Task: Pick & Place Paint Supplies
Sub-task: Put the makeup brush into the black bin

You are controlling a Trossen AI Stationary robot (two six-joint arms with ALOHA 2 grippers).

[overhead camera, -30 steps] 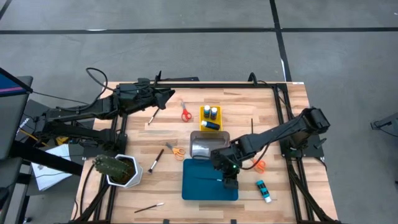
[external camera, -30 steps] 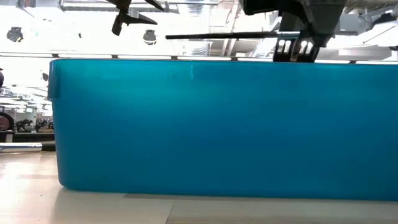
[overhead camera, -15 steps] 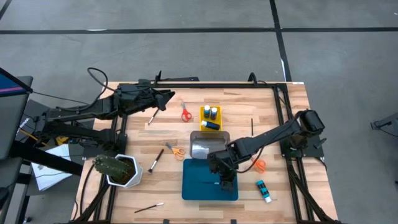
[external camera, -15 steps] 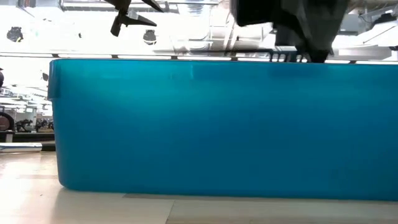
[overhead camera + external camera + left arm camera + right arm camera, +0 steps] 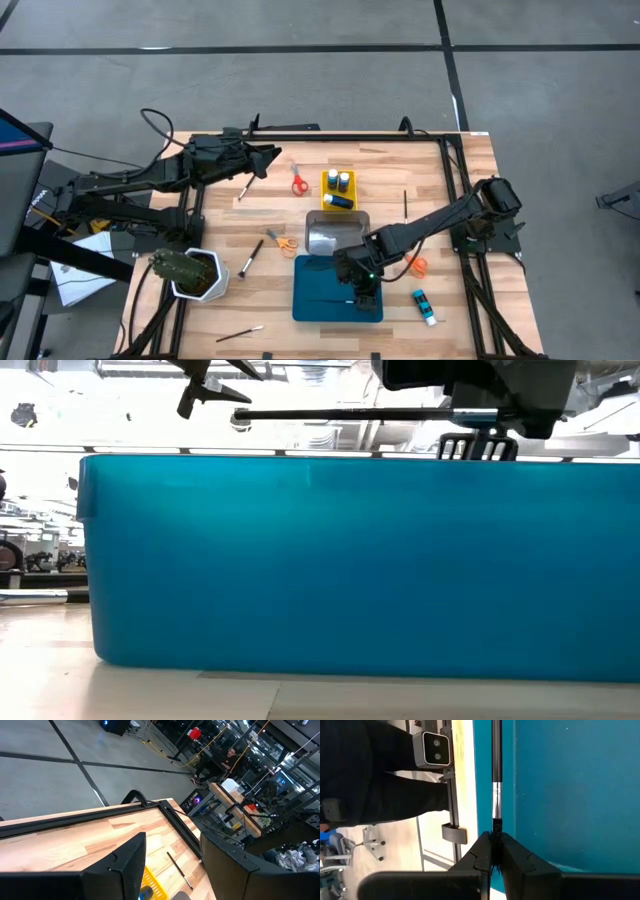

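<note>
My right gripper is over the blue tray, shut on a black-handled paintbrush. The low view shows the brush level above the tray's rim, beside that gripper. My left gripper hangs open and holds nothing, above the table's far left part; the left wrist view shows its fingers apart. Lying flat on the table are red scissors, orange scissors, a blue bottle and loose brushes. My right gripper pinches the paintbrush between its two fingers at the bristle end, just behind the silver ferrule. The fingers slant down from the table's right. The handle runs on past the fingertips toward the table's left, level and clear of the tray.
A yellow tray with blue bottles stands at the far middle, with a clear tray just nearer. More orange scissors lie right of my right gripper. A cactus in a white pot stands near left. Thin brushes lie apart.
My right gripper has gone a little toward the table's near side over the blue tray and tipped slightly further down, still shut on the paintbrush, which stays level above the tray.
</note>
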